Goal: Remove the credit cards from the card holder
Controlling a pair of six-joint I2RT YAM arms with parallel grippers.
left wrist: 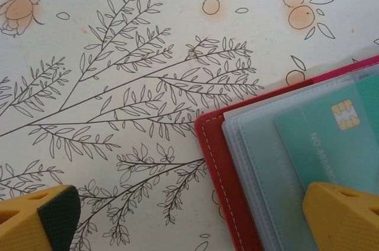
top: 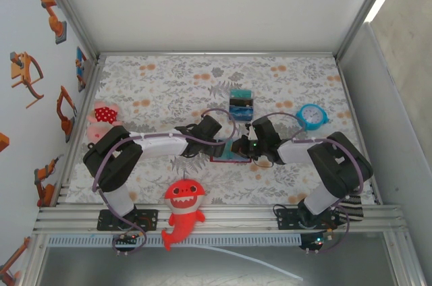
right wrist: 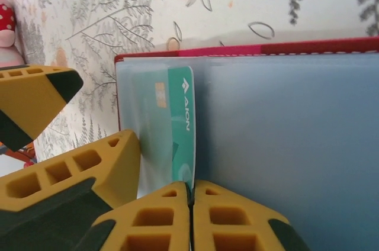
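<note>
The left arm [top: 155, 143] and right arm [top: 304, 148] fold inward, wrists apparently almost meeting. The left gripper [left wrist: 195, 203] gapes wide. The right gripper [right wrist: 190, 203] has its fingers pressed together.

one each of card holder [left wrist: 216, 162], teal card [left wrist: 331, 144], striped block [top: 240, 103], clock [top: 311, 116], shark plush [top: 182, 208] and pink toy [top: 101, 119].

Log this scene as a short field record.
holder: open flat on table
card: teal, partly out of its sleeve
left gripper: open, one finger over holder
right gripper: shut, apparently on card's end
nearby: striped block, clock, shark toy
</note>
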